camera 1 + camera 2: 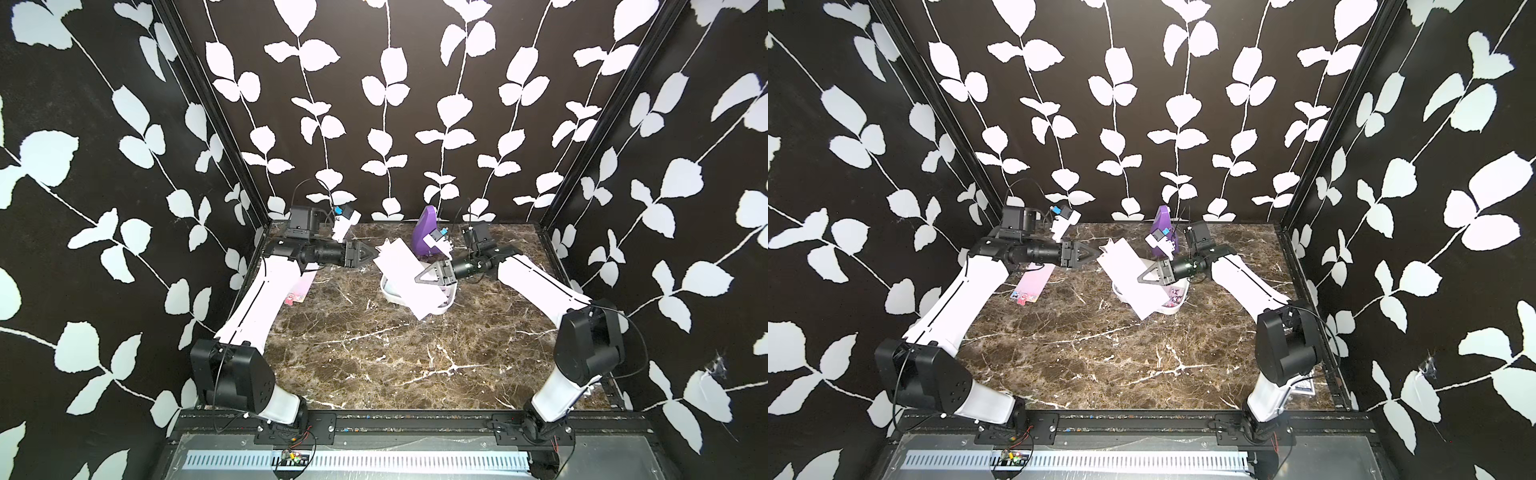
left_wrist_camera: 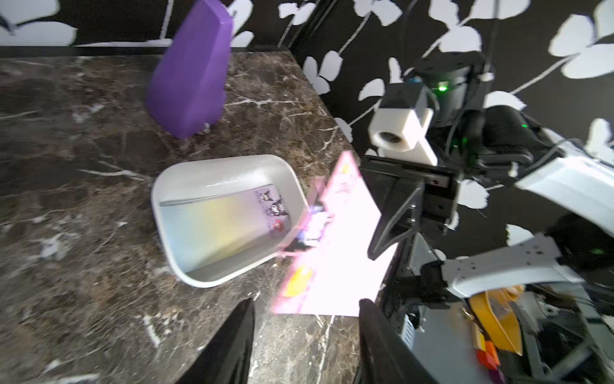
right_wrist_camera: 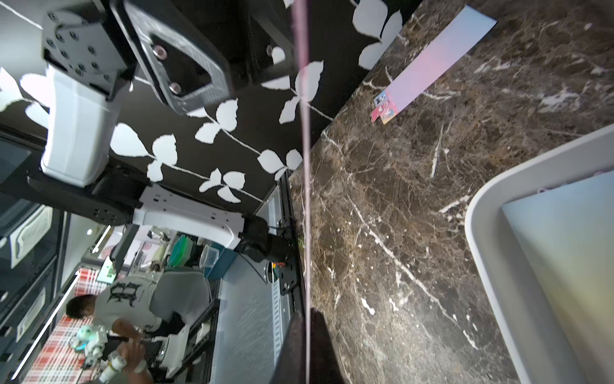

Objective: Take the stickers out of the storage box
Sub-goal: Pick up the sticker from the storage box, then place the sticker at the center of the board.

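Your right fingers [image 1: 417, 279] are pressed together on the held sheet [image 1: 399, 272], pinching it along one long edge. In the right wrist view that sheet shows edge-on as a thin pink line rising from between them. Your left fingers [image 2: 237, 335] stand spread. The sheet's end sits just at their tips, ungripped, and whether it touches them you cannot tell from either top view.

Both forearms climb from the near corners toward the back of the cell. Both wrists turn inward and lie about level, so the two sets of tips face each other across the storage box [image 1: 388, 294]. Your right wrist hangs over the box.

The held sheet is tilted above the box, with its high end by the left tips and its low corner overhanging the box's near rim. The remaining stickers [image 2: 216, 226] lie flat inside the box. A loose sheet [image 1: 1034, 284] lies on the tabletop [image 1: 374, 365] near its left edge, partly under your left forearm and well apart from the box.

A purple pyramid-shaped object [image 1: 424, 232] stands upright just behind the box, close to your right wrist. Patterned walls [image 1: 124, 208] close in the left, right and far sides. The widest stretch of tabletop lies on the near side of the box.
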